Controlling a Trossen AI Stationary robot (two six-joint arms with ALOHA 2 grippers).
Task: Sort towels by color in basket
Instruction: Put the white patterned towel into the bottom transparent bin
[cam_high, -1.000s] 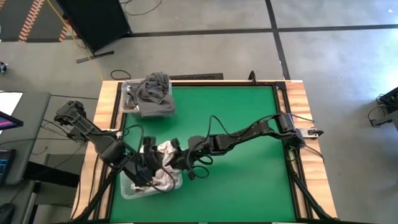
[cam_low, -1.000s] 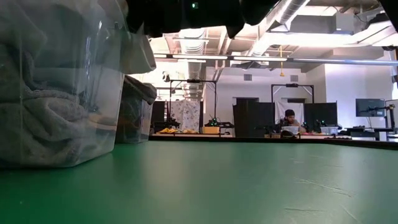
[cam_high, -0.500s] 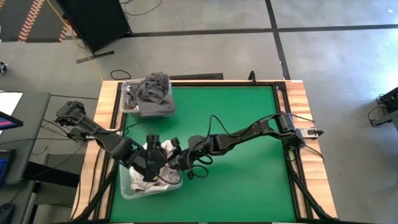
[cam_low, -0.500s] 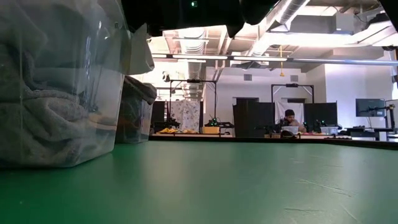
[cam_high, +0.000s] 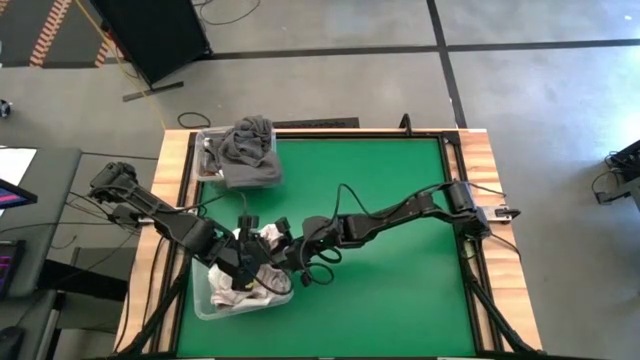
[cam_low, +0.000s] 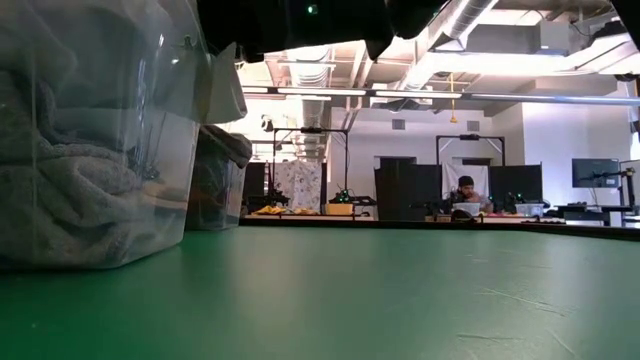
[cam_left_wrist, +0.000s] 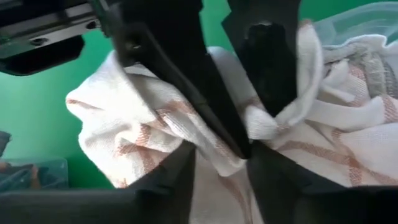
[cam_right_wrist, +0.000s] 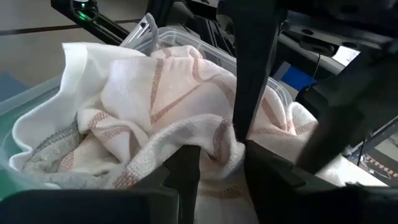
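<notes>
Green felt table top (cam_high: 380, 220), wood-edged, filling the middle of the high view; largest item present.

Two dark arms. The left arm enters from the left edge, the right arm from the right edge, and both meet at the lower left of the table.

Clear plastic bin (cam_high: 205, 300), lower left of the high view, at the table's near-left corner. It holds white towels with rust-orange stripes (cam_high: 262, 240), heaped above the rim. In the low view the same bin (cam_low: 60, 200) fills the left of the frame, with grey cloth pressed against its wall.

Second clear bin (cam_high: 215, 172), upper left of the table, well apart from the first. Dark grey towels (cam_high: 250, 140) are piled in it and spill over its top. In the low view it shows as a smaller tub (cam_low: 215, 190) behind the near one.

Left gripper (cam_left_wrist: 221, 152), over the near bin. Its fingers are closing on a fold of the white striped towel (cam_left_wrist: 155, 130), the cloth bunched between them.

Right gripper (cam_right_wrist: 221, 152), at the same bin from the other side. Its fingers are part open around a ridge of the white striped towel (cam_right_wrist: 149, 106), pads (cam_right_wrist: 186, 165) apart with cloth between.

A person (cam_low: 466, 190), seated far back in the room, small, in the right half of the low view.
</notes>
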